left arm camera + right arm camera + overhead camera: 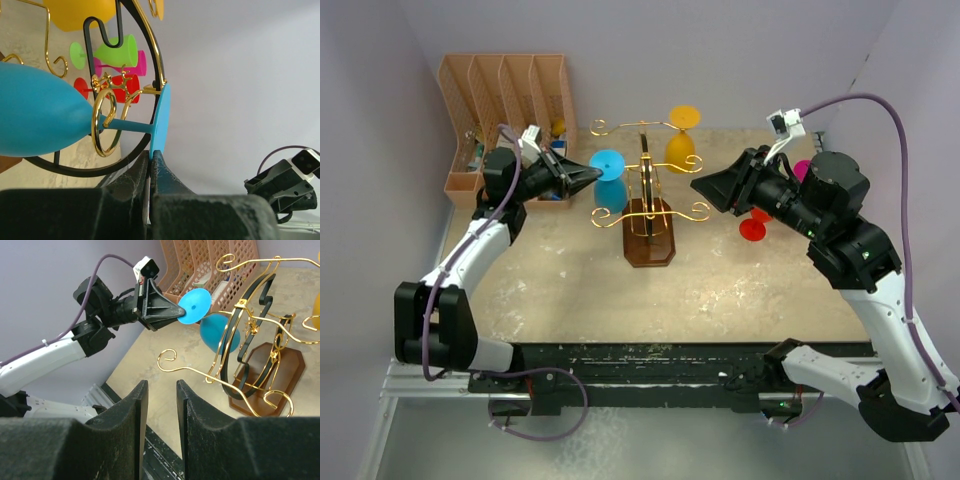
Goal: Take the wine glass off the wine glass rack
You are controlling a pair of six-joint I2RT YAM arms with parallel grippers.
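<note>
On the table (750, 290), the wine glass rack (650, 245) is standing in the middle. The right pincer (698, 185) is hanging just right of it, partly open and holding nothing. The left pincer (595, 178) is squeezing the round foot of the blue wine glass (611, 193), which is hanging on the rack's left arm. A yellow glass (681, 148) is hanging on the far side.

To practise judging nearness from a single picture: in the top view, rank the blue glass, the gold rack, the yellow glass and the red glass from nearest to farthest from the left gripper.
1. Blue wine glass: its foot is pinched in the left gripper.
2. Wine glass rack: just right of it, mid-table.
3. Yellow glass: beyond the rack, toward the back.
4. Red glass: far right.
</note>
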